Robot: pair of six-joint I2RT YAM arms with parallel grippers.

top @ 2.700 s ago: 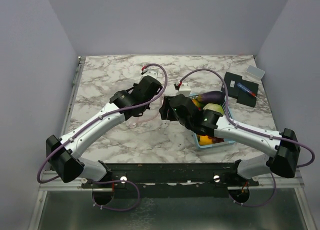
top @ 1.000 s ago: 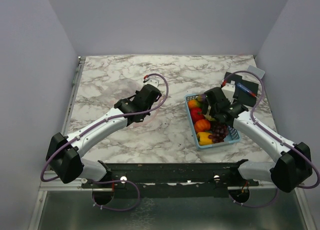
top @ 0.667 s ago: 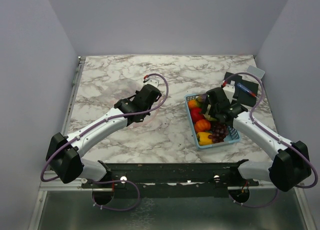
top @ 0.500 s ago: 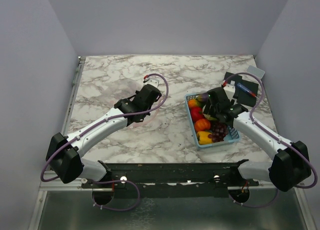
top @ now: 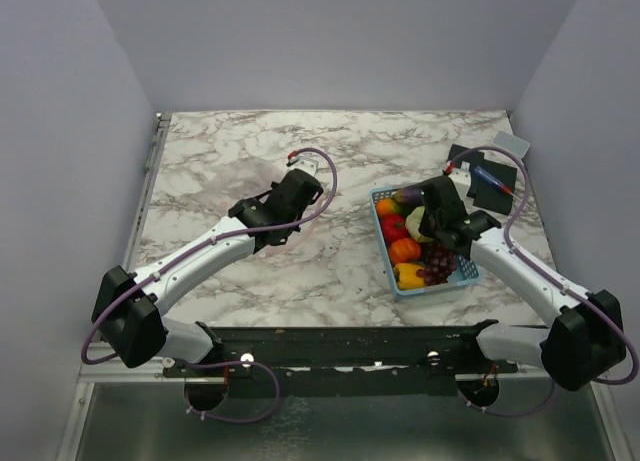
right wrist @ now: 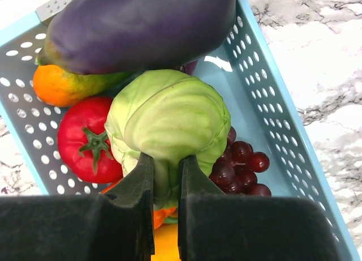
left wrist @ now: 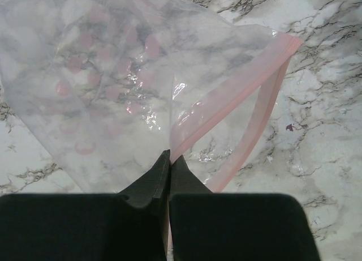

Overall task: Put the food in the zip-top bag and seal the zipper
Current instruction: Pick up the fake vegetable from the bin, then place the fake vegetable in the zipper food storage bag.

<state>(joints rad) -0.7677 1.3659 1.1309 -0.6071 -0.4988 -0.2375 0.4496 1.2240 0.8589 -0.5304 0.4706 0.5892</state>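
Note:
My right gripper (right wrist: 166,162) is shut on the green cabbage (right wrist: 168,122), pinching its lower fold over the light-blue basket (right wrist: 266,97). Under and around it lie the purple eggplant (right wrist: 138,26), the red tomato (right wrist: 85,139), the orange pumpkin (right wrist: 62,85) and the dark grapes (right wrist: 240,167). From the top view the cabbage (top: 421,223) sits under that gripper (top: 432,224). My left gripper (left wrist: 169,159) is shut on the pinkish-red zipper strip (left wrist: 226,99) of the clear zip-top bag (left wrist: 96,85), its held edge lifted off the marble. In the top view the bag (top: 262,186) is mostly hidden by the left gripper (top: 290,199).
The basket (top: 460,273) stands right of centre and also holds a yellow pepper (top: 408,275). A black pad with a small red-and-blue tool (top: 487,178) and a small clear box (top: 511,143) lie at the back right. The marble table's left rail (top: 150,171) runs along the left edge.
My right arm has swung from the middle of the table to the basket and closed on the cabbage. My left gripper has shifted slightly and still holds the bag's edge.

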